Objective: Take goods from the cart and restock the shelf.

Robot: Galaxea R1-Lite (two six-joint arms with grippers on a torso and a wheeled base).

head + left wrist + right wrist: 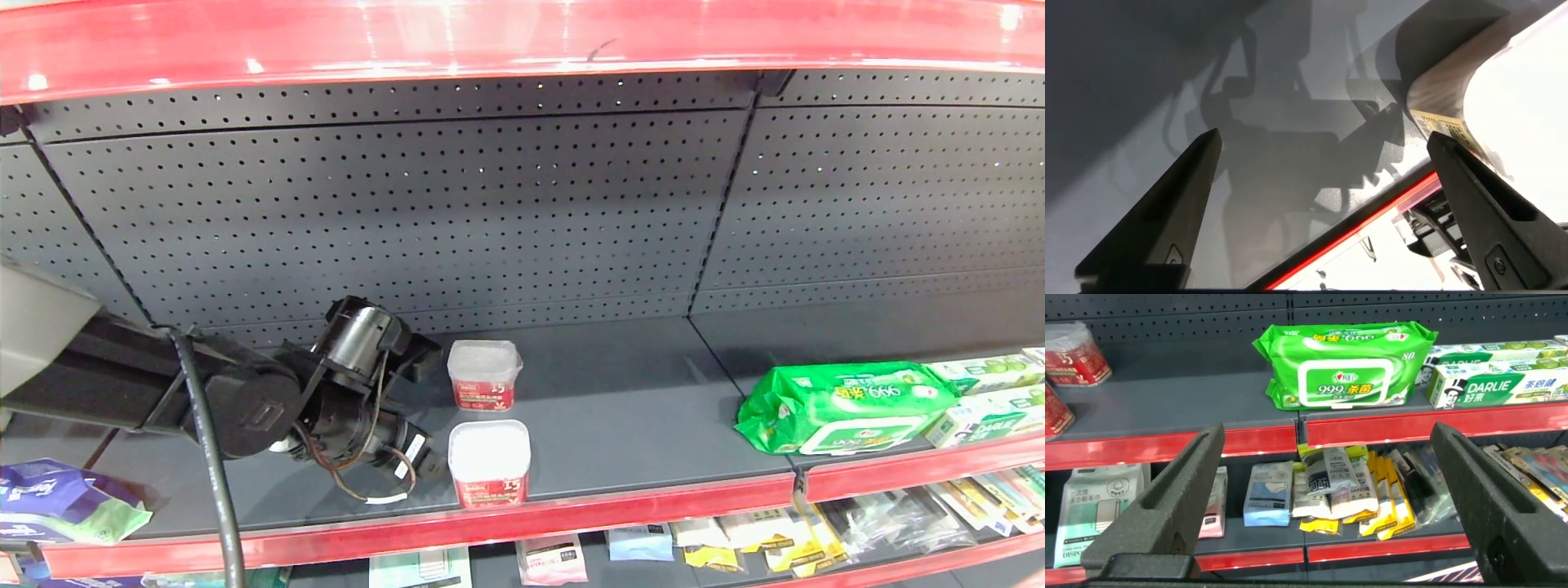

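Red-labelled front tub (489, 461) sits near the shelf lip (620, 500), with the left gripper (1324, 139) spread empty just beside it (right gripper (1327, 429) also spread, empty). A finger clipping the tub on pull-out could knock it off.

Left claw (1323, 136) and right claw (1328, 429) gape wide.

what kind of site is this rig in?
Likely a shop aisle: pegboard-backed shelf with red edge strips, a green wipes pack and white-lidded tub on it, packets on the tier below.
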